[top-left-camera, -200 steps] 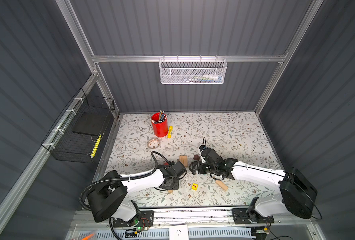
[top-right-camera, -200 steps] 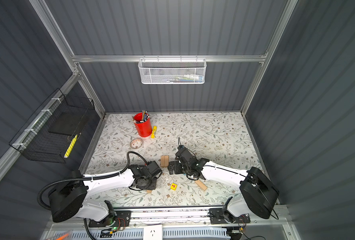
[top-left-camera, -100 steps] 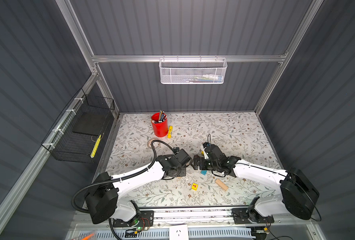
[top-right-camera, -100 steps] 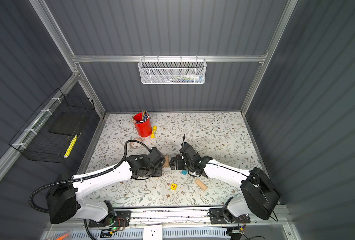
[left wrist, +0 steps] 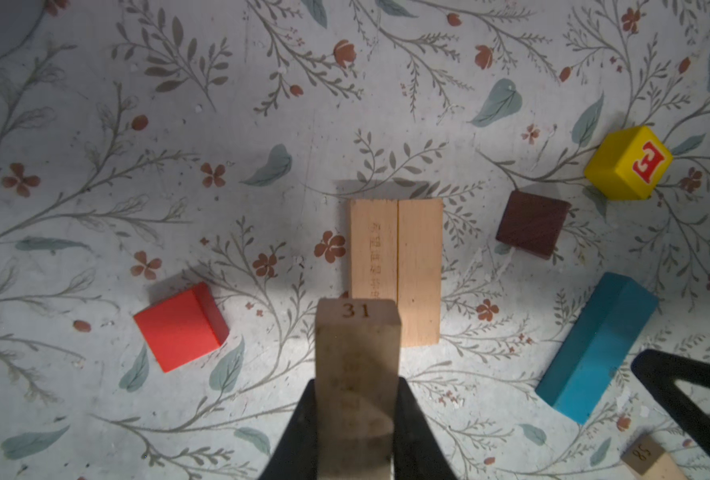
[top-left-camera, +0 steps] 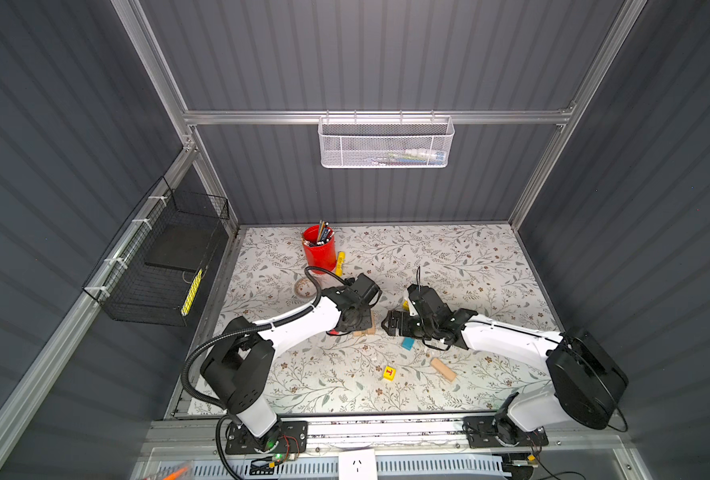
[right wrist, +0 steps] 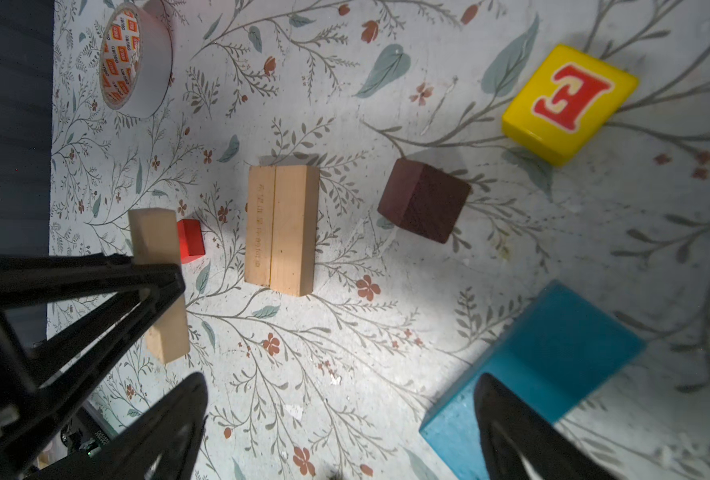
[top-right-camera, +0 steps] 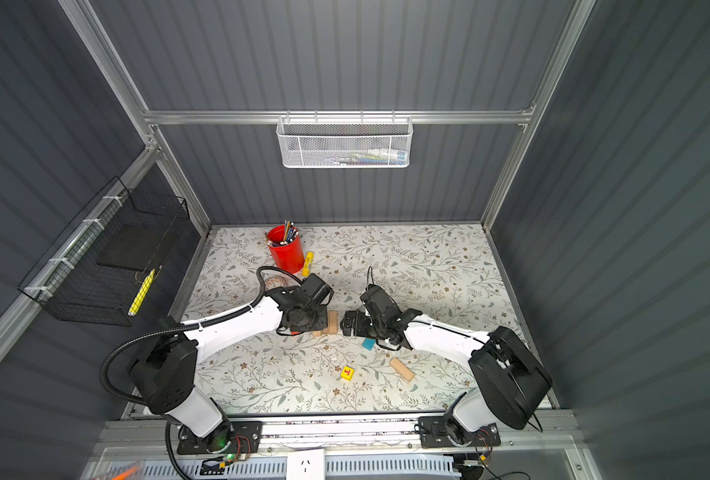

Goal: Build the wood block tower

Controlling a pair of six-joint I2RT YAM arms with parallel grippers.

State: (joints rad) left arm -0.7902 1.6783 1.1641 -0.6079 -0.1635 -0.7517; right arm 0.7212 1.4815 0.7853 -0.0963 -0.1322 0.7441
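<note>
The left claw [left wrist: 355,409] pinches a long, smooth wooden block [left wrist: 357,345]. The right claw [right wrist: 336,395] gapes apart near the blue block [right wrist: 553,353], maybe touching it.

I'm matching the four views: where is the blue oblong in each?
Top view: blue oblong, near centre.
Top view: blue oblong, near centre.
Left wrist: blue oblong beside the dark brown block.
Right wrist: blue oblong beside the dark brown block.
Shared landmark: the tan block pair, in all four.
</note>
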